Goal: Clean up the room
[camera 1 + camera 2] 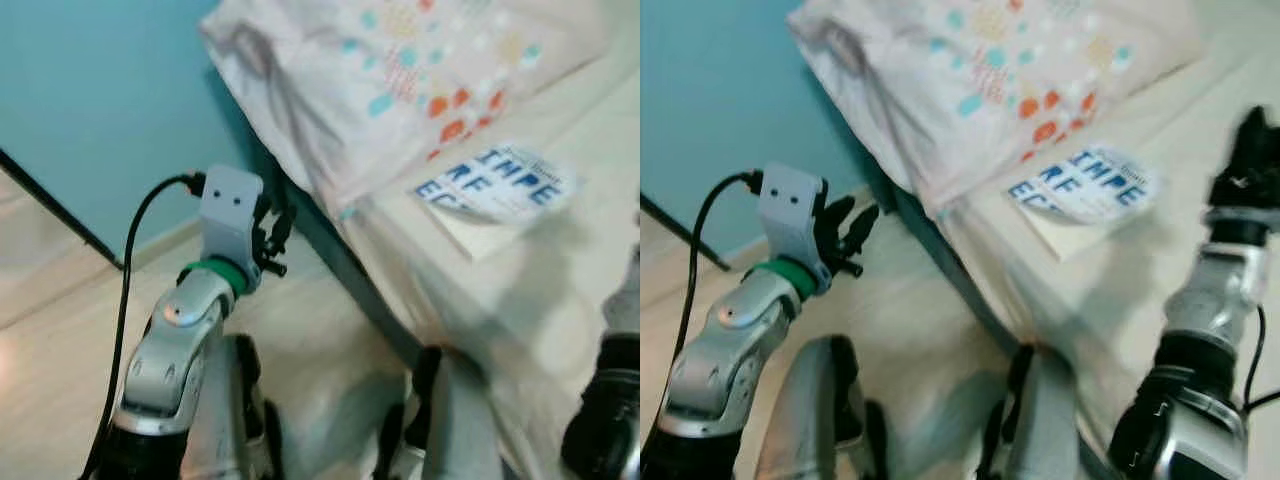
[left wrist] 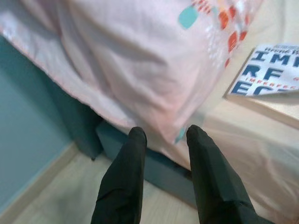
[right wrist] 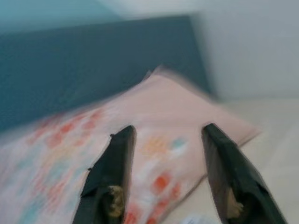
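Silver forearms are seen closest to the lens, one at each lower corner of the head views.

Item 1, book: white cover with large blue letters, laid flat on the cream sheet of the bed, just beside the lower edge of the pillow and near the bed's floor-side edge. Its corner is also recorded in the left wrist view. Nothing is touching it.

Item 2, pillow: pale pink, printed with teal, orange and red dots, set at the head of the bed, its corner overhanging the bed's edge above the dark teal frame.

Item 3, left gripper: raised over the floor, beside the bed and below the pillow's overhanging corner, well apart from the book. Its two black fingers are parted with a gap between them, and nothing is held.

Item 4, right gripper: raised above the bed, on the far side of the book from the left gripper, directed toward the pillow. Its fingers are spread wide apart and are empty.

Item 5, surroundings: a teal wall is noted beside the bed, with pale wooden floor beneath it. A black cable is run along the left arm.
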Robot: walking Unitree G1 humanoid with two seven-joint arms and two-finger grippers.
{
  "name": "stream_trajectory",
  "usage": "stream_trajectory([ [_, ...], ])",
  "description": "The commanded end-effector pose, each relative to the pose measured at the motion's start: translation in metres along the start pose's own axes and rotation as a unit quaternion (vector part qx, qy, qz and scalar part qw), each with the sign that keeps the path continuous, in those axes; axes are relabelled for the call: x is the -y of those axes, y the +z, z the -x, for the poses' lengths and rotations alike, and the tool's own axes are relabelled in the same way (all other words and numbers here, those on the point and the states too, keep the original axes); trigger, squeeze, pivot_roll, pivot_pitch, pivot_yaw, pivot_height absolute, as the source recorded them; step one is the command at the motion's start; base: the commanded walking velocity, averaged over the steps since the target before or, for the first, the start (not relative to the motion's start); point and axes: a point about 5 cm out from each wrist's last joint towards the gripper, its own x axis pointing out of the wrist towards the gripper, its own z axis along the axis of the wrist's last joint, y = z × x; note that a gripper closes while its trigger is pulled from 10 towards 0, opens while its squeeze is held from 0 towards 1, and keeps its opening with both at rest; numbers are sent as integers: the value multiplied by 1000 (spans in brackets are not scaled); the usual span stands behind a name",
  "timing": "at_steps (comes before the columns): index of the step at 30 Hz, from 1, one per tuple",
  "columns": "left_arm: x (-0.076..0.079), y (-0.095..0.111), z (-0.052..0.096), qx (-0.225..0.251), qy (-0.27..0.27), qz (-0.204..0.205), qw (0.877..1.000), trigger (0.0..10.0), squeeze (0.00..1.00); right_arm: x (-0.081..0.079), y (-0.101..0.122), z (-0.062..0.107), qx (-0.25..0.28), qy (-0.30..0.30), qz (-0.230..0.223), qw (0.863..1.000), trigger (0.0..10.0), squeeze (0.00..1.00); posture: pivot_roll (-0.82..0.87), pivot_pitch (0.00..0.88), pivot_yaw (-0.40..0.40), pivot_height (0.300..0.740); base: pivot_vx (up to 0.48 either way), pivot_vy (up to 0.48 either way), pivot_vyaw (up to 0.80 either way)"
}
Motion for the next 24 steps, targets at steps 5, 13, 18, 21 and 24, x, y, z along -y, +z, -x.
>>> stream_trajectory([
  [5, -3, -10, 4, -4, -25, -3, 1000, 10000, 0, -72, -19, 54, -47, 74, 192, 977, 10000, 0, 30, 140, 31, 516, 0, 0, 0],
  [13, 10, -10, 3, 7, -79, -25, 997, 10000, 0, -82, -25, 75, -67, 25, 196, 978, 10000, 0, 1, 118, 36, 536, 0, 0, 0],
  [18, 12, -11, 2, 11, -82, -26, 996, 10000, 0, -86, -27, 75, -76, 18, 207, 975, 10000, 0, -1, 110, 34, 546, 0, 0, 0],
  [21, 14, -14, 0, 10, -74, -17, 997, 10000, 0, -92, -29, 76, -84, 14, 213, 973, 10000, 0, -5, 101, 25, 556, 0, 0, 0],
  [24, 15, -25, -4, 0, -44, 5, 999, 10000, 0, -96, -37, 77, -101, -8, 199, 975, 10000, 0, -7, 89, 10, 571, 0, 0, 0],
])
